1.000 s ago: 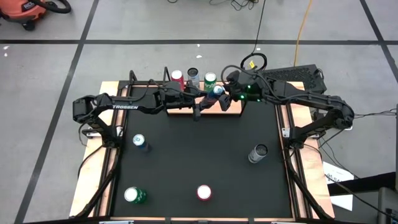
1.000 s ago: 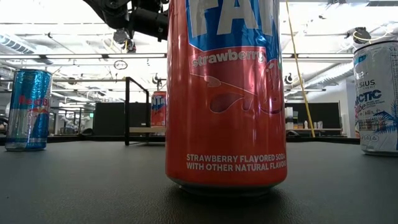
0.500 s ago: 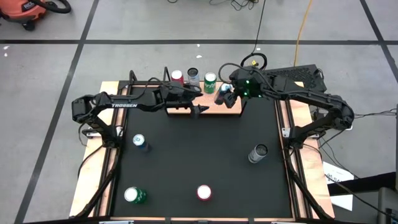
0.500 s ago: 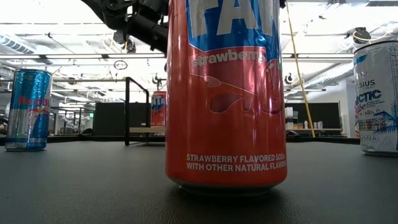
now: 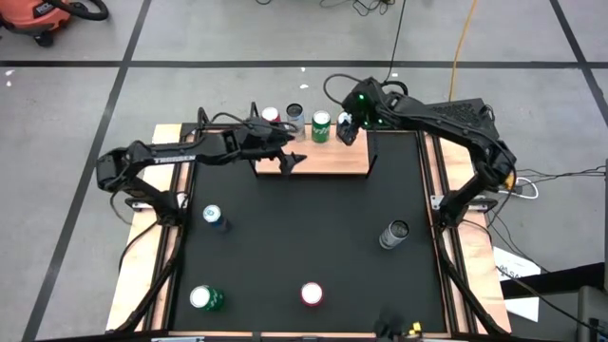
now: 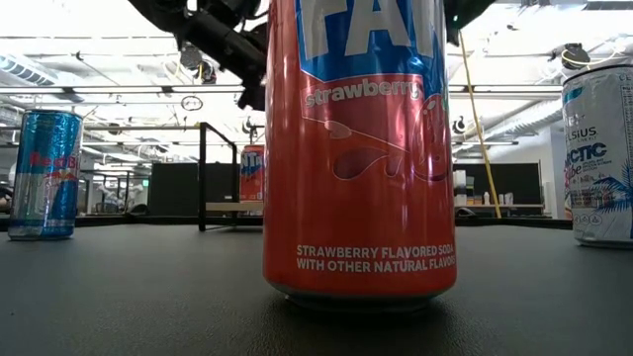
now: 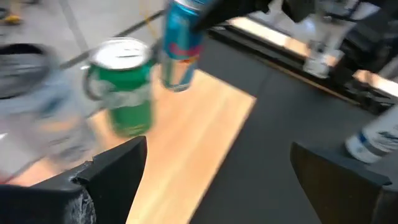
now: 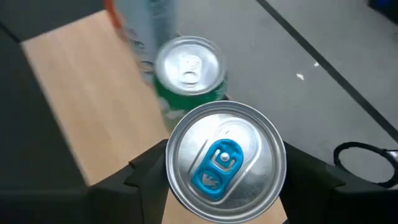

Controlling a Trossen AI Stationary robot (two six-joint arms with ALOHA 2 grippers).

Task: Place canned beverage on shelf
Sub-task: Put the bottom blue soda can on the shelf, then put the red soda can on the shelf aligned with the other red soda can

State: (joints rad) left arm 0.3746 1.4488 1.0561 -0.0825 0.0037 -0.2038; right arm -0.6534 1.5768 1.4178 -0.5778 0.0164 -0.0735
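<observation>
Gripping the blue can (image 8: 221, 163), the right tool (image 5: 347, 128) hovers over the shelf (image 5: 328, 160).

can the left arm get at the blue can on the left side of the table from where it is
Probably yes. The left gripper is open and empty over the shelf, and the blue can stands alone on the table with nothing around it. The right gripper holds another can at the shelf.
</observation>
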